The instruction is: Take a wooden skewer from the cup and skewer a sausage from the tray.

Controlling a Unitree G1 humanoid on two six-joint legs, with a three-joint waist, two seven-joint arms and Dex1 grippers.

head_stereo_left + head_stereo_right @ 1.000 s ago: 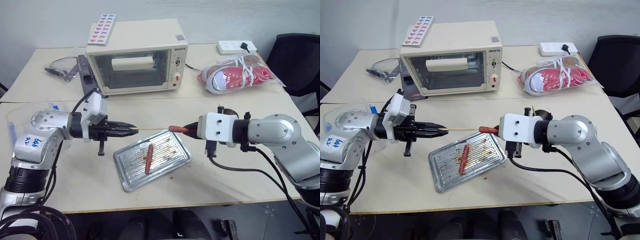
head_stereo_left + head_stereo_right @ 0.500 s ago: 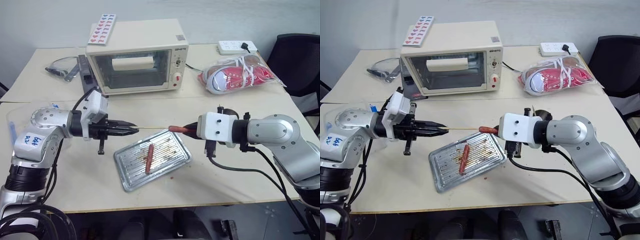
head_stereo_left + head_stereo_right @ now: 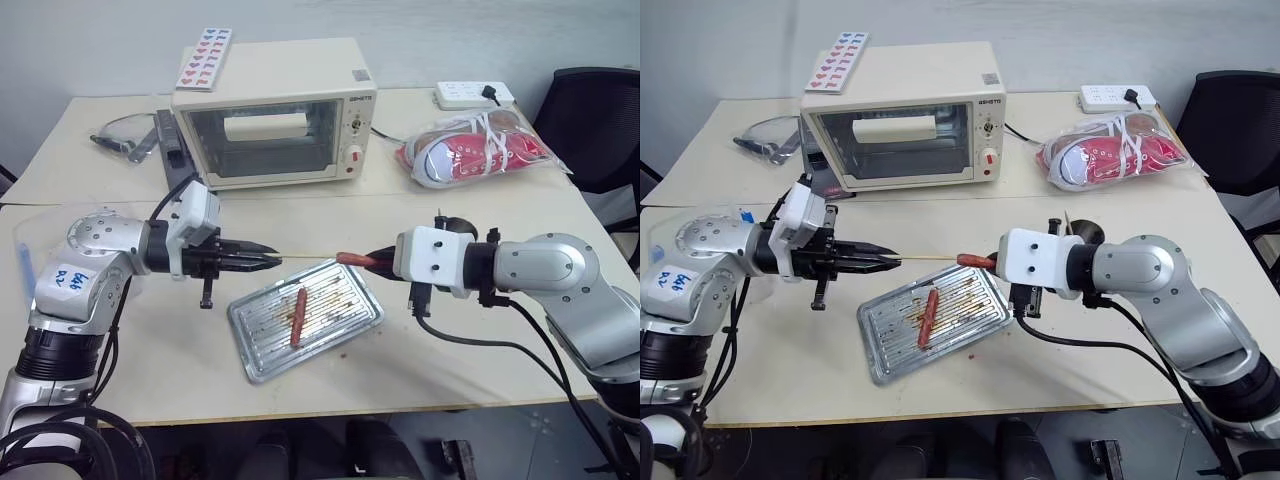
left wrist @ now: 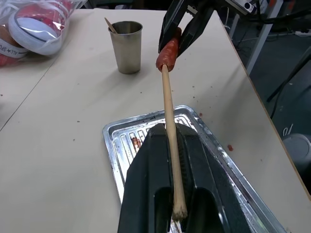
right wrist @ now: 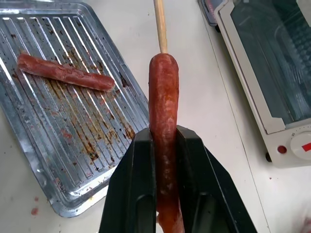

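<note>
Two claws meet above the tray (image 3: pixel 262 350): left claw (image 3: pixel 268 259) pinching the wooden skewer (image 3: pixel 308 257), right claw (image 3: pixel 382 260) clamping the sausage (image 5: pixel 163 126). Tip inside the sausage; pushing it through remains. Another sausage (image 3: pixel 298 316) lies on the tray.

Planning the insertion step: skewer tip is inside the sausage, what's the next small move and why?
Probably push the left gripper and its wooden skewer along its axis toward the right gripper: the tip sits inside the held sausage, lined up lengthwise, above the tray.
</note>
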